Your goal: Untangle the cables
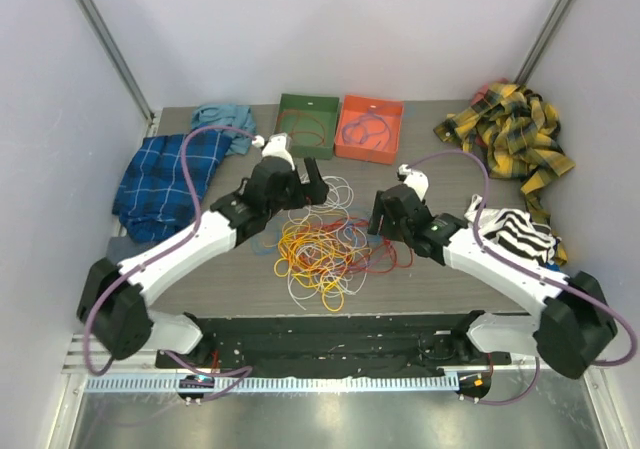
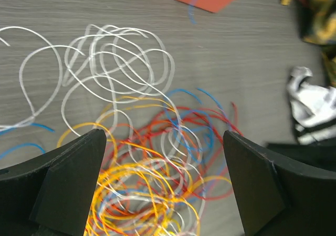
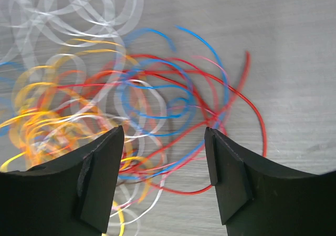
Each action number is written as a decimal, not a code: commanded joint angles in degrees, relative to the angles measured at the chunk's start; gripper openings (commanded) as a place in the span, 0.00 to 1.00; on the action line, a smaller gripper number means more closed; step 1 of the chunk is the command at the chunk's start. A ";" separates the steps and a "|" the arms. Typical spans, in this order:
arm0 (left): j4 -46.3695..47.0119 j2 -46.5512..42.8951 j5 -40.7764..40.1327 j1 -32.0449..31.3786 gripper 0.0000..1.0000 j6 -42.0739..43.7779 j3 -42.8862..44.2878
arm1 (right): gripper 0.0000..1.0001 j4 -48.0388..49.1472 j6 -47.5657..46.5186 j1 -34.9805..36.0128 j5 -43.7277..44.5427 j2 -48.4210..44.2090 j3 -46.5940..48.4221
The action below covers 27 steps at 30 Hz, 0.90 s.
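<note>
The cables (image 1: 320,244) lie in a tangled pile at the middle of the table: yellow and orange coils in the centre, white loops at the back and front, red and blue at the right. My left gripper (image 1: 306,189) hovers over the pile's back left edge. In its wrist view it (image 2: 164,136) is wide open above the yellow, red and white cables (image 2: 152,178). My right gripper (image 1: 384,215) is at the pile's right edge. Its jaws (image 3: 164,132) stand apart over red and blue cables (image 3: 173,104), pinching nothing.
A green tray (image 1: 308,99) and an orange tray (image 1: 372,102) stand at the back, each with a cable loop inside. Cloths lie around: blue plaid (image 1: 165,179) and teal (image 1: 225,124) at the left, yellow plaid (image 1: 510,139) and black-and-white striped (image 1: 515,231) at the right.
</note>
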 commanded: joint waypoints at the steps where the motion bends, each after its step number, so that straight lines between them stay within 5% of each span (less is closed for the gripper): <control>1: 0.86 -9.55 -5.01 -2.89 1.00 -1.65 -3.77 | 0.67 6.79 7.83 -5.97 -4.78 3.18 -4.97; 10: -2.21 -21.15 -6.86 -3.07 1.00 -2.35 -14.23 | 0.49 10.85 7.13 -7.47 -4.45 9.95 -4.29; 21: -4.42 -23.18 -7.48 -3.07 1.00 -2.79 -16.17 | 0.38 12.52 5.55 -8.09 -2.69 15.83 -4.02; 26: -4.33 -22.48 -6.86 -3.06 1.00 -2.88 -15.38 | 0.01 11.38 4.85 -8.26 -1.46 13.04 -3.50; 27: -4.33 -22.57 -6.86 -3.07 1.00 -2.88 -15.29 | 0.01 10.68 4.24 -8.17 -1.28 10.68 -2.89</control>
